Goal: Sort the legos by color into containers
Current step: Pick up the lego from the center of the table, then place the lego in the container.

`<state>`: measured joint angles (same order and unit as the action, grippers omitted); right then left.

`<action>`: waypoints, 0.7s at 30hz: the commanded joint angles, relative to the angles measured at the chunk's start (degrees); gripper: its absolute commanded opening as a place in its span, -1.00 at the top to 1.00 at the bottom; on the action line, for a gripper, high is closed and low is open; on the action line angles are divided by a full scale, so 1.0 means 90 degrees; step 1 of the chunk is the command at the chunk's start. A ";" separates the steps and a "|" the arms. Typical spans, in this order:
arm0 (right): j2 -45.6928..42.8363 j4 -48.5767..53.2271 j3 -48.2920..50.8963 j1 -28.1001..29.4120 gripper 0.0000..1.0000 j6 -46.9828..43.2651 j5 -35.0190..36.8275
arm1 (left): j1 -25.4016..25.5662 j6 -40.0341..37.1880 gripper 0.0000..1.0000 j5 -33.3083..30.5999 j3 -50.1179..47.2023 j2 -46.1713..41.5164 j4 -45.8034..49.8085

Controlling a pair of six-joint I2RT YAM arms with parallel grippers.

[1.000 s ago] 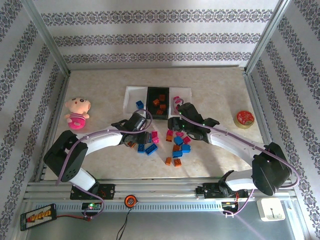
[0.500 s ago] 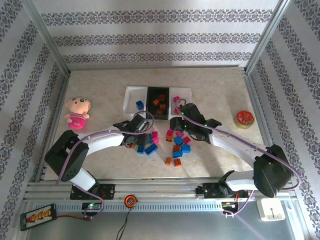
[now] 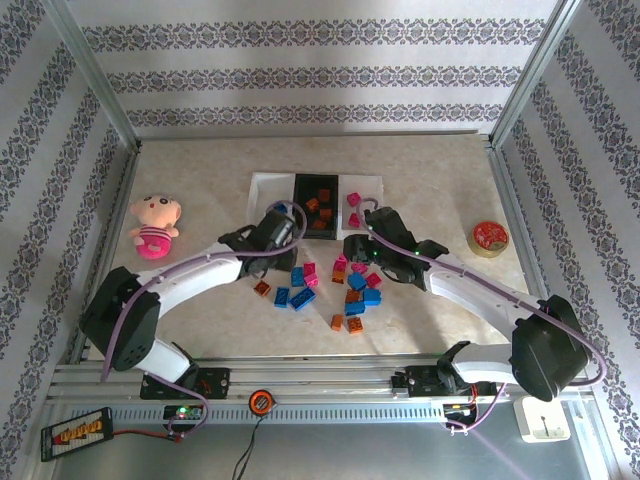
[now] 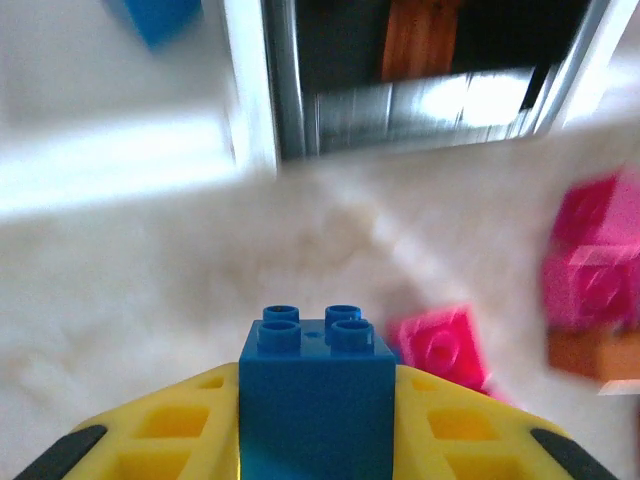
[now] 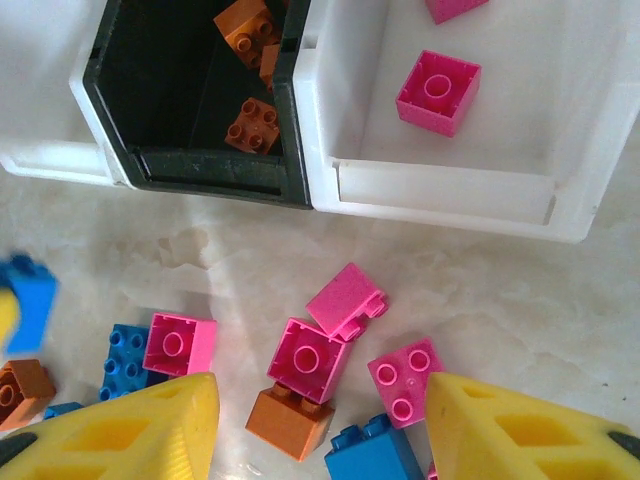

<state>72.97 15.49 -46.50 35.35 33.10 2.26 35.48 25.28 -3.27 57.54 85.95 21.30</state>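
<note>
My left gripper (image 4: 317,420) is shut on a blue lego (image 4: 316,370), studs facing forward, held just in front of the containers. From above, this gripper (image 3: 284,232) sits at the seam between the left white tray (image 3: 257,195) and the black tray (image 3: 297,205). My right gripper (image 5: 318,395) is open above loose pink legos (image 5: 312,357), an orange lego (image 5: 290,420) and a blue lego (image 5: 370,458). Orange legos (image 5: 251,125) lie in the black tray (image 5: 200,170). Two pink legos lie in the right white tray (image 5: 440,190). The loose pile (image 3: 355,285) spreads across mid-table.
A pink plush doll (image 3: 155,225) lies at the left and a red tape roll (image 3: 488,238) at the right. A blue pair (image 3: 295,296) and an orange brick (image 3: 262,288) lie apart from the pile. Metal frame posts and patterned walls bound the table.
My left gripper has closed on a blue lego and carried it up from the pile toward the trays. The right gripper has drifted slightly, still open over the pile.
</note>
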 commanded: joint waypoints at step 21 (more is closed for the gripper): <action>-0.1092 0.0190 0.0733 -0.0061 -0.25 0.0299 0.0178 | -0.1669 -0.0351 -0.19 0.0223 0.3308 0.2669 0.0043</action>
<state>64.18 16.49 -40.58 35.35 34.85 2.48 20.67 21.69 -2.87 86.96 113.23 21.04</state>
